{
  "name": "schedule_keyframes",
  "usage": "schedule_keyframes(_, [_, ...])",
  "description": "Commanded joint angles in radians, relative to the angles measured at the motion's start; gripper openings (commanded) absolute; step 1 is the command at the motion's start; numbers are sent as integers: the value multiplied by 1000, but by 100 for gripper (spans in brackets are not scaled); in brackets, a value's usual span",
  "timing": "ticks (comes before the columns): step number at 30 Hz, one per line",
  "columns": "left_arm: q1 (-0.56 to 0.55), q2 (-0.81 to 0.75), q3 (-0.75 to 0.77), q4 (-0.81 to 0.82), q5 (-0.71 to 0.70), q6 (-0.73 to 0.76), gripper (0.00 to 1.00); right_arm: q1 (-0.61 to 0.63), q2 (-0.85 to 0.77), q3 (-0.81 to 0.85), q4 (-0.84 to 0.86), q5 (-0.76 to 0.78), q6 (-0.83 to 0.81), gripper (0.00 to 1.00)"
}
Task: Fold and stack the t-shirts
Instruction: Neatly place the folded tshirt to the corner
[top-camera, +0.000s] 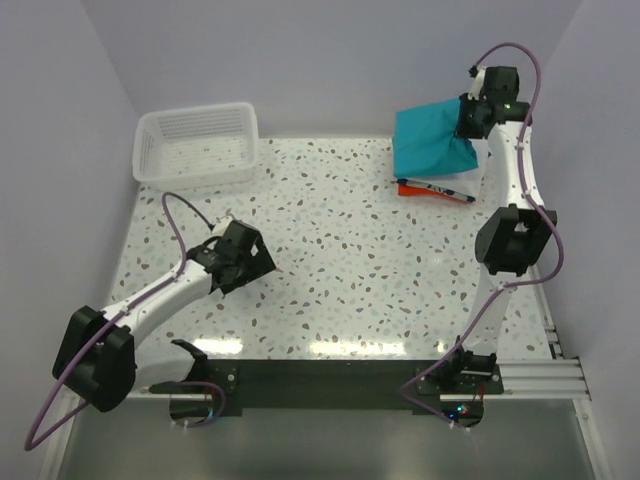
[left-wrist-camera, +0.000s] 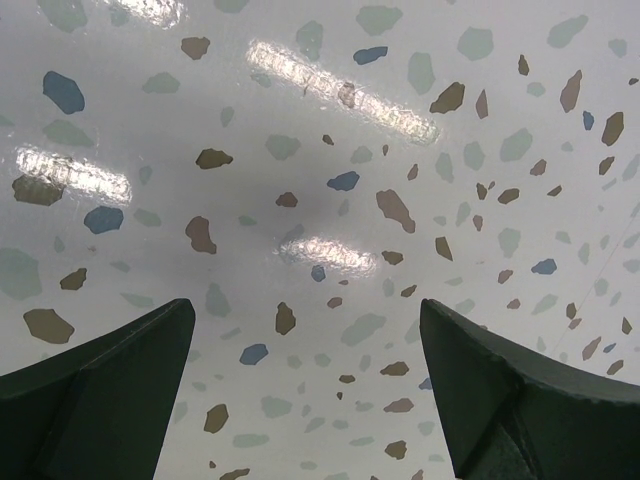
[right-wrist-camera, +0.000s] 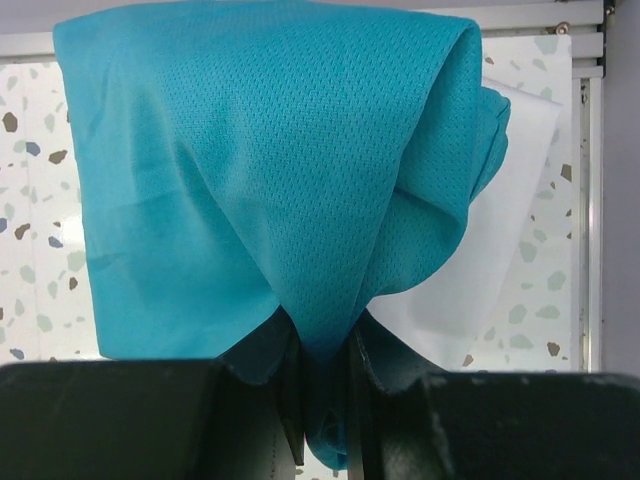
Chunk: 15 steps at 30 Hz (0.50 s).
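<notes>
Base plate (top-camera: 320, 372): I see a black plate along the near edge of the table, with both arms bolted to it.
Left gripper (left-wrist-camera: 307, 305): near left, low over bare tabletop. The fingers are spread wide with nothing between them.
Table (top-camera: 340, 260): a glossy white top flecked with grey, brown and blue. Strip-light glare lies across it.
Orange t-shirt (top-camera: 412, 187): it lies flat at the far right of the table, with only its edge showing.
White t-shirt (right-wrist-camera: 500, 240): it is in the same pile as the orange one and sits below the teal cloth.
Writing: there are small dark marks along the pile's near edge, too small for me to read.
Right gripper (right-wrist-camera: 322, 400): far right. The fingers are pressed together on a bunched fold of the teal t-shirt (right-wrist-camera: 270, 170).
Teal t-shirt: folded, it hangs from that pinch over the pile. I cannot tell whether it touches the pile.
Basket (top-camera: 190, 172): white and slatted, in the far left corner.
Walls (top-camera: 300, 60): plain pale lilac, closing in the left, back and right.
</notes>
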<state>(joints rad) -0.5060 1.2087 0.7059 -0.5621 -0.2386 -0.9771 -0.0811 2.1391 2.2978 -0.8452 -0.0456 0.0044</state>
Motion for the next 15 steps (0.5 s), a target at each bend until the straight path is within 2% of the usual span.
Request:
schedule_keyframes(1, [6,9,46,30,-2,14,100,-12,5,-4,64,-8,23,0])
schedule_keyframes(15, [6,32,56,28,-8,18,100,-74,36,-81,72,-28,66,1])
